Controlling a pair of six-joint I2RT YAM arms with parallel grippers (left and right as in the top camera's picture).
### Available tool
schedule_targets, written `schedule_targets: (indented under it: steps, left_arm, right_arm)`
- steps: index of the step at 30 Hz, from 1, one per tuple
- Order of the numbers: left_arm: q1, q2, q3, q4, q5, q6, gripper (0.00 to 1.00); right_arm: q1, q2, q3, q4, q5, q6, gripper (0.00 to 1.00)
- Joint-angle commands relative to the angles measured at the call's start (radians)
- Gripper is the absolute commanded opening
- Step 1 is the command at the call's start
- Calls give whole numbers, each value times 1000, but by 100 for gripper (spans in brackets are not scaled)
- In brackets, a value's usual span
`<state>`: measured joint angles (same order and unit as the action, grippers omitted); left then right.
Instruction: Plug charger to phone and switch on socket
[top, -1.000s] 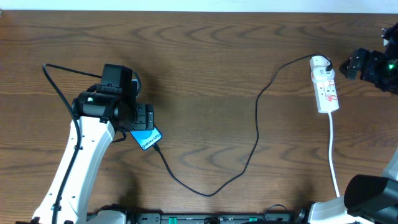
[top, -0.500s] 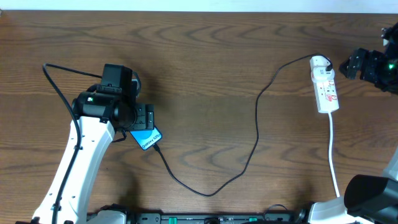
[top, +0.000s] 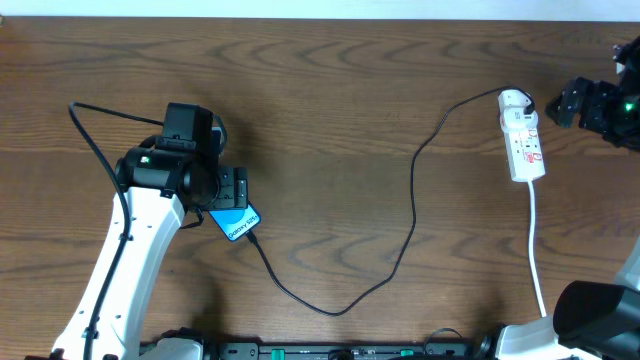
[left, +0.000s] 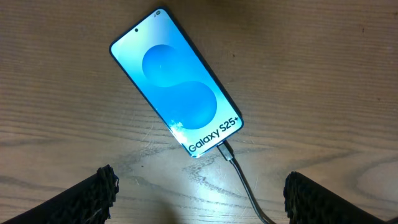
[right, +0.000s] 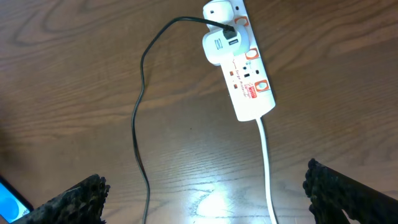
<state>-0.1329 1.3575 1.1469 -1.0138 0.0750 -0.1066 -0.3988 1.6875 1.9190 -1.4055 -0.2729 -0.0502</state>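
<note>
The phone (left: 177, 87) lies flat on the wooden table, blue screen up, with "Galaxy S25+" at its lower end. The charger (left: 239, 177), a thin black cable, has its tip seated in the phone's bottom edge. My left gripper (left: 200, 186) hovers open high above the phone, the cable lying on the table well beneath its fingers untouched. In the overhead view the phone (top: 236, 222) peeks out under the left gripper (top: 232, 188). The socket (right: 244, 71), a white strip with red markings, carries a white adapter (right: 217, 45) where the charger (right: 140, 106) starts. My right gripper (right: 205, 186) is open above the table near it.
The socket's white cord (right: 268, 168) runs towards the table's front edge (top: 537, 250). The black charger (top: 413, 200) loops across the middle of the table. The socket (top: 522, 140) lies far right, with the right gripper (top: 560, 103) just beside it.
</note>
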Motion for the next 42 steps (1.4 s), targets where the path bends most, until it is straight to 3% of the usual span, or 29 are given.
schedule_targets:
  steps: [1, 16, 42]
  left_arm:
    - [-2, -12, 13, -2, -13, 8, 87]
    - [-2, -45, -5, -3, -13, 8, 88]
    - [-1, -378, -29, -3, -13, 8, 88]
  right_arm:
    - [-1, -12, -2, -2, -9, 12, 99]
    - [-1, -12, -2, -2, -9, 12, 99]
    - [-1, -12, -2, -2, -9, 12, 99]
